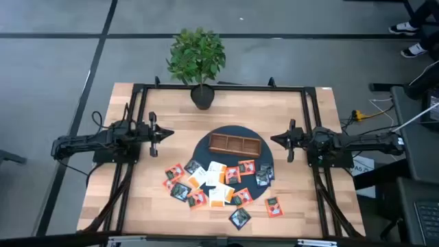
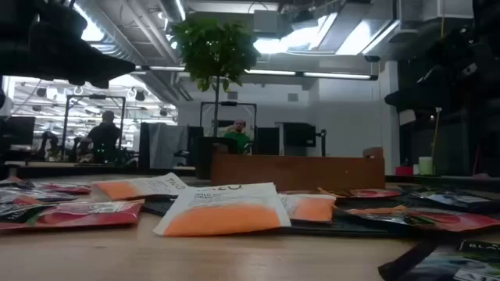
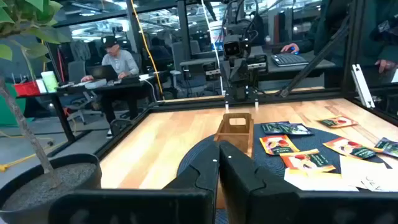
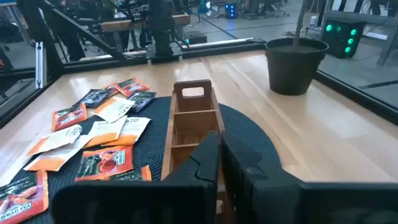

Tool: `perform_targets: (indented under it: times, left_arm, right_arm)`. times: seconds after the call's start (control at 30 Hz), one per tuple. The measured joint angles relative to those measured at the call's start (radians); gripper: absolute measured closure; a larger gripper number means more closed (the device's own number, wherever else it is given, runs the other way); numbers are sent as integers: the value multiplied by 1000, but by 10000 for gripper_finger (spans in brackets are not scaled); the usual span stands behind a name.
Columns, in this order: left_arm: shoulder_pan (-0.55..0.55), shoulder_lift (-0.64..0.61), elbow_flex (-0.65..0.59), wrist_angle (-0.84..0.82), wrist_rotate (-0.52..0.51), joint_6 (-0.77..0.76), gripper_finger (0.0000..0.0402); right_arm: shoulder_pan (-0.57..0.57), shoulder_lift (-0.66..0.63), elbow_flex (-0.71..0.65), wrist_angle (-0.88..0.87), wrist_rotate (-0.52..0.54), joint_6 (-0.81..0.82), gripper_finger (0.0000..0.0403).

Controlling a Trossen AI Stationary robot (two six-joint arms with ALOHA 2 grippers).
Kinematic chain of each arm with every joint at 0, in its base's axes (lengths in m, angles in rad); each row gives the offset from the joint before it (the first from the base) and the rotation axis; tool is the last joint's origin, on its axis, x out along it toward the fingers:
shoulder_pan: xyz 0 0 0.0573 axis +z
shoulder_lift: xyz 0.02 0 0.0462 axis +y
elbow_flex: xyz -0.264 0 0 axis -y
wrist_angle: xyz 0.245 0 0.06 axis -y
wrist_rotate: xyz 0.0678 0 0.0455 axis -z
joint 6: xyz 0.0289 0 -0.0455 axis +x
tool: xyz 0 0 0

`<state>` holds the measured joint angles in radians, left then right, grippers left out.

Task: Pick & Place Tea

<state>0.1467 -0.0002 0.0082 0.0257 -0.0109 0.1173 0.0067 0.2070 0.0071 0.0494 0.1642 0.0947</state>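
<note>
Tea sachets (image 1: pixel 218 185), orange, white and dark, lie scattered flat on the table (image 1: pixel 137 206), in a loose heap on the near side of the wooden tray (image 1: pixel 235 144). Some rest on the dark round mat (image 1: pixel 264 140) under the tray, others on the bare wood, and one orange sachet (image 1: pixel 274 206) lies a little apart toward the right. From table height, a white-and-orange sachet (image 2: pixel 223 209) fills the foreground with the tray's long side behind it.

Left hand (image 1: pixel 168 134) hangs over the table to the left of the tray, its fingers (image 3: pixel 202 171) pressed together, holding nothing and touching no sachet. Right hand (image 1: pixel 276 139) hangs to the right of the tray, just at the mat's edge, its fingers (image 4: pixel 208 155) likewise pressed together and empty. Each hand points at the tray's short end. The tray's three compartments seem empty, though the wrist views show only part of them. A potted plant (image 1: pixel 197 58) stands at the table's far edge.
</note>
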Motion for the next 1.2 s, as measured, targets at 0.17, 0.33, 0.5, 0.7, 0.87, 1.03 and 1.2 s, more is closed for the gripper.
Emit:
perform_targets:
  times: [0.17, 0.33, 0.5, 0.7, 0.87, 1.03, 1.2]
  left_arm:
    - [0, 0, 0, 0, 0, 0, 395]
    - [0, 0, 0, 0, 2, 0, 392]
    - [0, 0, 0, 0, 2, -5, 392]
    - [0, 0, 0, 0, -19, -118, 399]
    - [0, 32, 6, -2, -60, -150, 399]
    - [0, 138, 81, 1, -138, -133, 400]
    - [1, 320, 183, 1, -204, -111, 400]
  right_arm:
    - [0, 0, 0, 0, 0, -21, 382]
    - [0, 0, 0, 0, 0, -22, 382]
    - [0, 0, 0, 0, 0, 14, 382]
    - [0, 0, 0, 0, 0, 91, 382]
    - [0, 0, 6, 9, 0, 83, 382]
    - [-3, 4, 107, 6, 2, -14, 397]
    - [-44, 67, 235, -138, 2, -27, 397]
